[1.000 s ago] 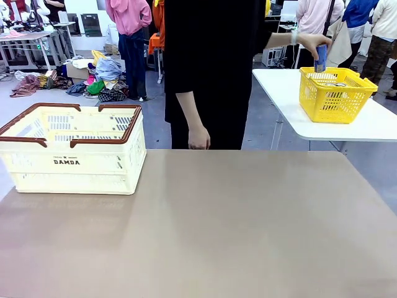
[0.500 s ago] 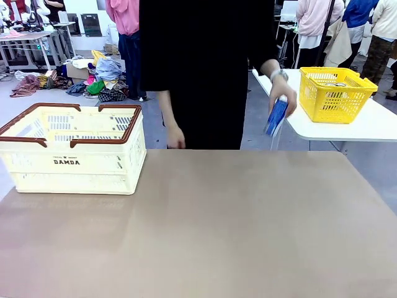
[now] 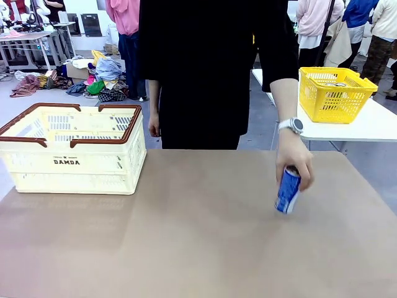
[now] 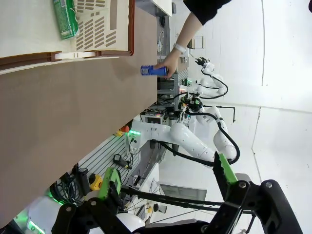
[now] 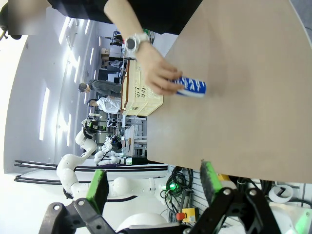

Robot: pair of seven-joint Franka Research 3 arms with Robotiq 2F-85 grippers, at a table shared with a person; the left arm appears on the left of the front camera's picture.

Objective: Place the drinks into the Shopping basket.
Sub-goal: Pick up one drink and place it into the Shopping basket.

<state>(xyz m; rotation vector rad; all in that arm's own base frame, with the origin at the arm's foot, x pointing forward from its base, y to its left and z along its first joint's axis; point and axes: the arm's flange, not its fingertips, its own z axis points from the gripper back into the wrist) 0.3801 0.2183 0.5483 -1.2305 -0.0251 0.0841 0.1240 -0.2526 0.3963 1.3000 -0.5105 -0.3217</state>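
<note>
A person's hand (image 3: 296, 162) holds a blue drink can (image 3: 288, 190), tilted, low over the right side of the brown table. The same blue can (image 5: 193, 87) lies under the hand in the right wrist view and shows far off as a blue can (image 4: 152, 70) in the left wrist view. The cream Shopping basket (image 3: 74, 162) stands at the table's far left. Inside the Shopping basket (image 4: 73, 54) lies a green can (image 4: 65, 19). My left gripper (image 4: 165, 178) and right gripper (image 5: 153, 183) are both open, holding nothing, well back from the cans.
A yellow basket (image 3: 335, 96) sits on a white side table (image 3: 372, 127) beyond the far right corner. The person in black stands at the far edge, the other arm hanging down. The brown tabletop (image 3: 198, 236) stretches bare between basket and can.
The person's hand lifted the blue can out of the yellow basket, swung it down and brought it onto the right side of the brown table. Both grippers stayed open.
</note>
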